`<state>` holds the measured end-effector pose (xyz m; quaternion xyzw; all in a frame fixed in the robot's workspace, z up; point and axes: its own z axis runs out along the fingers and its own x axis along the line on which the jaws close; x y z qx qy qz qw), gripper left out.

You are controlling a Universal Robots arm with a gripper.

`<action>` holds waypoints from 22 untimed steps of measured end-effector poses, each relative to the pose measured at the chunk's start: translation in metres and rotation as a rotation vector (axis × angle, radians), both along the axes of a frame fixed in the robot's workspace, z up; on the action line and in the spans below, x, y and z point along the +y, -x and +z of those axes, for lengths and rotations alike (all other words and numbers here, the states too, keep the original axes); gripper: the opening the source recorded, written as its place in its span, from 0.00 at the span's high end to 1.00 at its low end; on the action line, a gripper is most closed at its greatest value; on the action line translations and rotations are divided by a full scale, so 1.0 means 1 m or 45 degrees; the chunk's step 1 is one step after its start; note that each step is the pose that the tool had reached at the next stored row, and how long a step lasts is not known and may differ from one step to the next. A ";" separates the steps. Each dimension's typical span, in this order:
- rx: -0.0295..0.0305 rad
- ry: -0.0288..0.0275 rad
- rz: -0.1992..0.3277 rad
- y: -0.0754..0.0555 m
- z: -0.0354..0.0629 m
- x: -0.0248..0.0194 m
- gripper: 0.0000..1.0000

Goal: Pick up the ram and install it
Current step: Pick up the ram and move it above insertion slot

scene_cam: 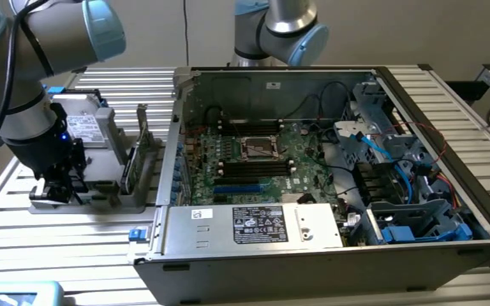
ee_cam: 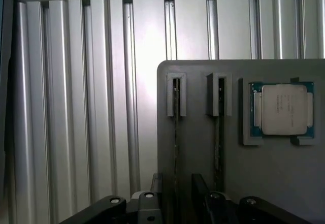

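Observation:
Two ram sticks stand on edge in a grey holder [ee_cam: 203,132], seen as thin dark-green lines: the left ram [ee_cam: 176,132] and the right ram [ee_cam: 219,137]. My gripper [ee_cam: 176,192] hangs low over the holder. It is open, with one finger [ee_cam: 156,186] on each side of the left ram and a gap to it on both sides. In the exterior view the gripper [scene_cam: 58,189] is down at the holder [scene_cam: 92,191], at that view's left, beside the open computer case [scene_cam: 313,255]. Black memory slots [scene_cam: 254,167] lie on the motherboard [scene_cam: 305,159] inside.
A square silver processor chip [ee_cam: 283,108] sits in a recess of the holder beside the rams. Ribbed aluminium table [ee_cam: 76,107] surrounds it. The case holds a power supply [scene_cam: 254,224], blue cables [scene_cam: 372,146] and a processor socket [scene_cam: 260,148]. A second robot arm [scene_cam: 279,29] stands behind the case.

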<state>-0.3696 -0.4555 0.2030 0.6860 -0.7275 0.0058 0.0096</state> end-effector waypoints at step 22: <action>-0.0003 -0.0002 0.000 0.002 0.0465 -0.0017 0.86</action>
